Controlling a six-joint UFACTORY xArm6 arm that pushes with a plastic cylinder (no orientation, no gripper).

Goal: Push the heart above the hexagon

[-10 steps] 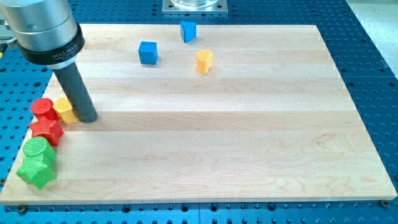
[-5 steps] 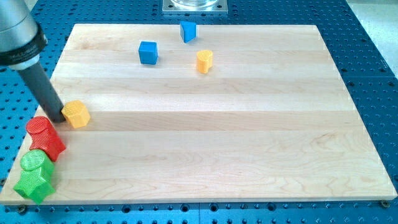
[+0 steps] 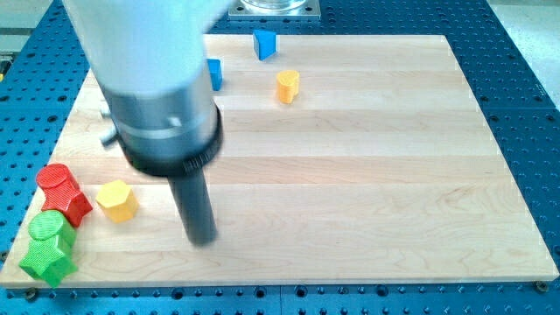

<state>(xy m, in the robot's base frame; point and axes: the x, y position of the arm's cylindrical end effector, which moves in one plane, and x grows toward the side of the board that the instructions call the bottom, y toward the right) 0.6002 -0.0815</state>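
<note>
The yellow heart lies near the top middle of the wooden board. The yellow hexagon lies at the lower left of the board. My tip rests on the board to the right of the hexagon, a gap apart from it and far below and left of the heart. The arm's body covers the board's upper left.
A blue cube, partly hidden by the arm, and a blue block lie near the top. A red cylinder, a red star, a green cylinder and a green star cluster at the lower left edge.
My tip moved from the hexagon's left side to its lower right. The hexagon slid down and a little right. The red and green blocks stayed in place.
</note>
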